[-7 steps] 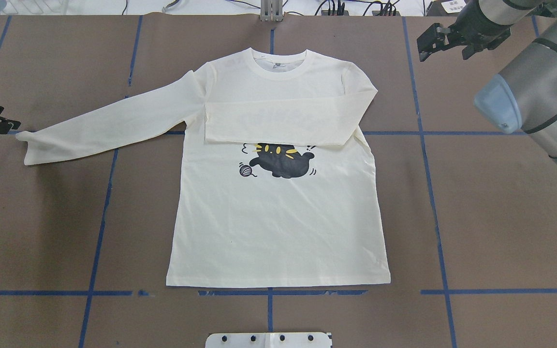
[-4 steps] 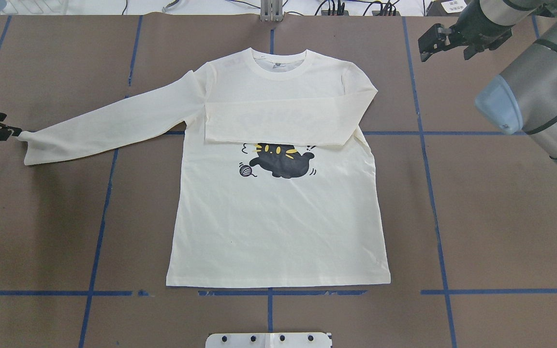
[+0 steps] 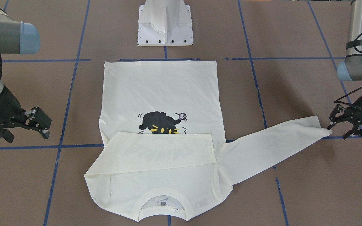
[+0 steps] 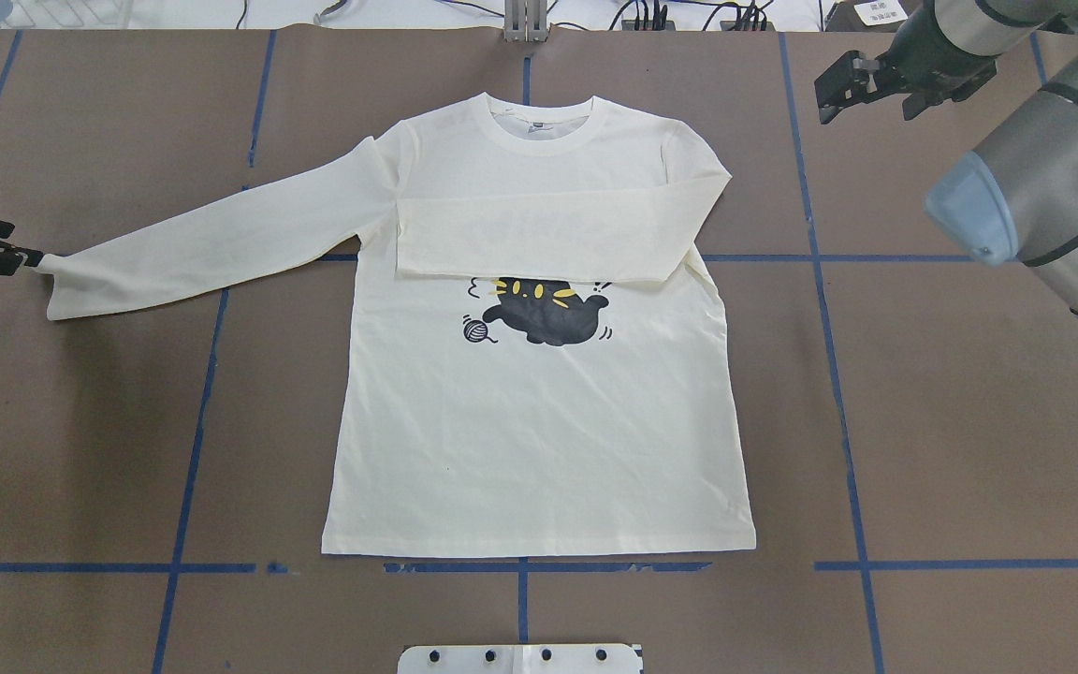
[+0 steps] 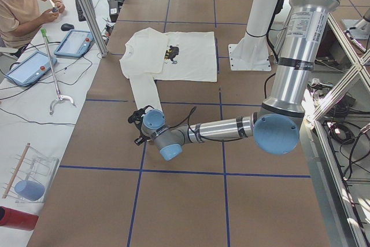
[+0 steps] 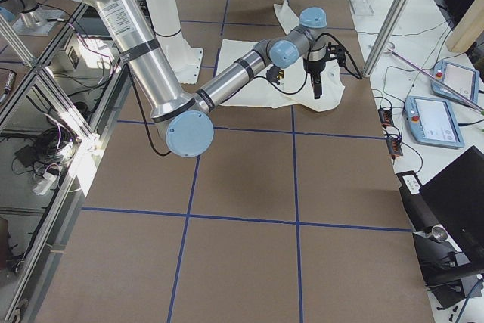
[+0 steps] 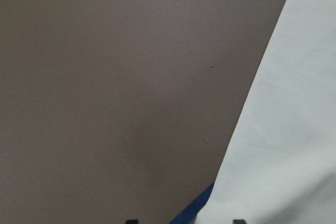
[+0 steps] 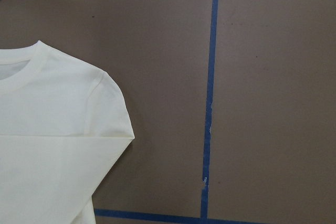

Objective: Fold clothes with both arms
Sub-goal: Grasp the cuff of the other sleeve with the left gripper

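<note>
The cream long-sleeved T-shirt [image 4: 539,440] lies flat, cat print [image 4: 544,311] up, collar at the far side. One sleeve [image 4: 539,234] is folded across the chest and hides the lettering. The other sleeve [image 4: 211,239] stretches out to the left. My left gripper [image 4: 20,255] is open at table level, its jaws at the cuff's [image 3: 320,128] corner; the left wrist view shows the sleeve edge [image 7: 294,129] between the two fingertips. My right gripper [image 4: 834,89] is open and empty, above the table beyond the shirt's right shoulder [image 8: 52,129].
The brown table cover carries blue tape lines [image 4: 829,309]. The white pedestal base [image 4: 520,658] stands at the near edge behind the hem. An operator [image 5: 23,4] sits with tablets [image 5: 72,41] at a side table beyond the collar end.
My left gripper moved in to the cuff corner between one second and half a second ago, and has held there since. My right gripper has barely moved.
</note>
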Motion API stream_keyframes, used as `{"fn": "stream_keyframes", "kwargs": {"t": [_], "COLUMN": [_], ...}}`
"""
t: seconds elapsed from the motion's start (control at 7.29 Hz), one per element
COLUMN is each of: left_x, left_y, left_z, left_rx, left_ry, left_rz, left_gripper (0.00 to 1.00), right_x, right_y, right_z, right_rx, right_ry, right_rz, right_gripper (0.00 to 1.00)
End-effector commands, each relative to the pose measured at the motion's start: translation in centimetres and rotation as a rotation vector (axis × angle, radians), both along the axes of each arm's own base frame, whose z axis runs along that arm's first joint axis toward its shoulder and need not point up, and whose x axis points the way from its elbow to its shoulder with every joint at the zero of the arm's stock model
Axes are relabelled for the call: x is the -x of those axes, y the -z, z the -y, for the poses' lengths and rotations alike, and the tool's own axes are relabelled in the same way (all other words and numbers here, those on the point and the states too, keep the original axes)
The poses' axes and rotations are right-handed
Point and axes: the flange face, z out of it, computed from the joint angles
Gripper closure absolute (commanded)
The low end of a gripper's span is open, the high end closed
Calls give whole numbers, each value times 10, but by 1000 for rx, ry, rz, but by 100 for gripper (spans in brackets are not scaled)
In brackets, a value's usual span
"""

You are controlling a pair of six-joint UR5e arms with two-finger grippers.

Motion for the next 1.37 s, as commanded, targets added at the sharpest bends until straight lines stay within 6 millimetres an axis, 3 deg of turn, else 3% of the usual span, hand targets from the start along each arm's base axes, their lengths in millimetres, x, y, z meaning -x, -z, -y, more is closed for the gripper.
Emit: {"fn": "stream_keyframes", "kwargs": {"t": [0.0, 1.23], "left_x": [-1, -16], "left_y": [-1, -4], "left_z": [-1, -8], "left_rx": [0, -12], "left_ry": [-2, -29], "left_rz": [0, -6], "left_gripper": [32, 36], "right_x": [0, -1], "right_y": [-1, -5], "right_z": [0, -2], "right_rx": [1, 9], "right_ry": [0, -4], "right_rz": [0, -5], "right_gripper": [0, 0]}}
